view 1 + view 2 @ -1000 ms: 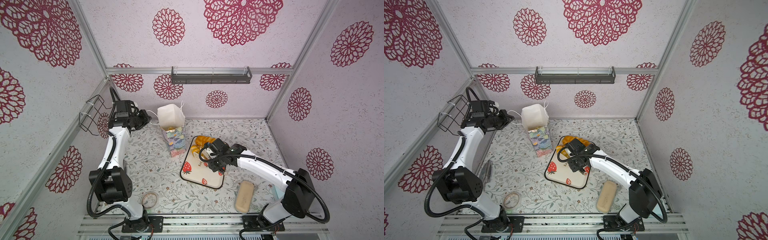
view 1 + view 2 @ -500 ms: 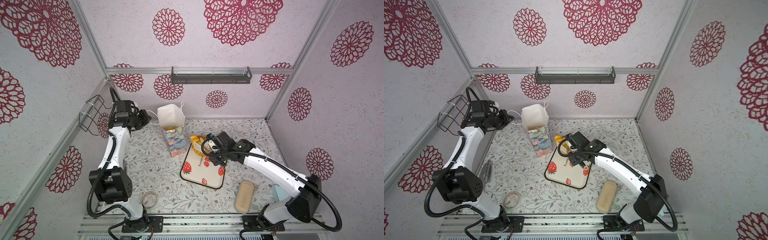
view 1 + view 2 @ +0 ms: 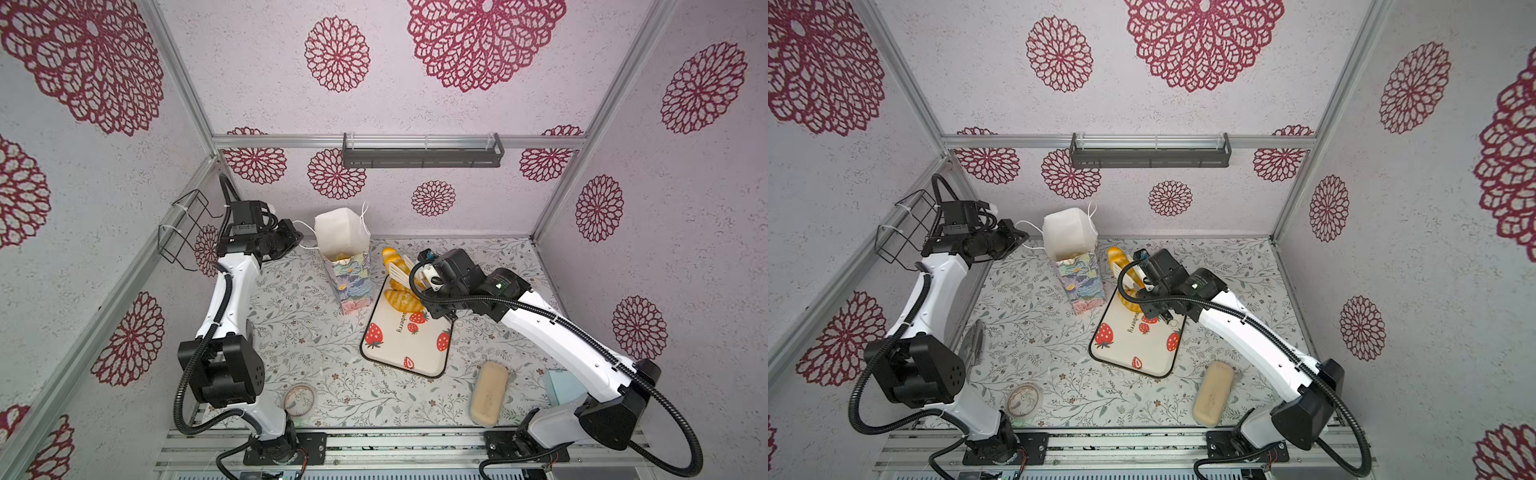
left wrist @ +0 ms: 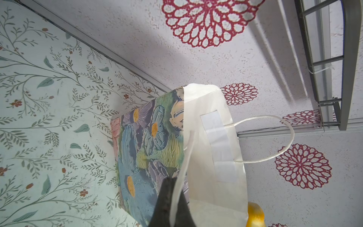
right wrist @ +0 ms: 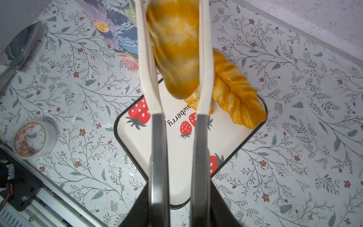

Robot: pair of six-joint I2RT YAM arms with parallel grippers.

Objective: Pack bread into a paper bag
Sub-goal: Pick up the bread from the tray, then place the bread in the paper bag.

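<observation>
Right wrist view: the right gripper (image 5: 171, 11) clamps a striped roll (image 5: 174, 55) in the air at the far end of the tray (image 5: 233, 135), just right of the paper bag (image 3: 351, 278), whose cord handle (image 4: 185, 157) the left gripper (image 3: 296, 240) pinches.

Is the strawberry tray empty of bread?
No, the right wrist view shows a twisted loaf lying on one corner of the tray.
</observation>
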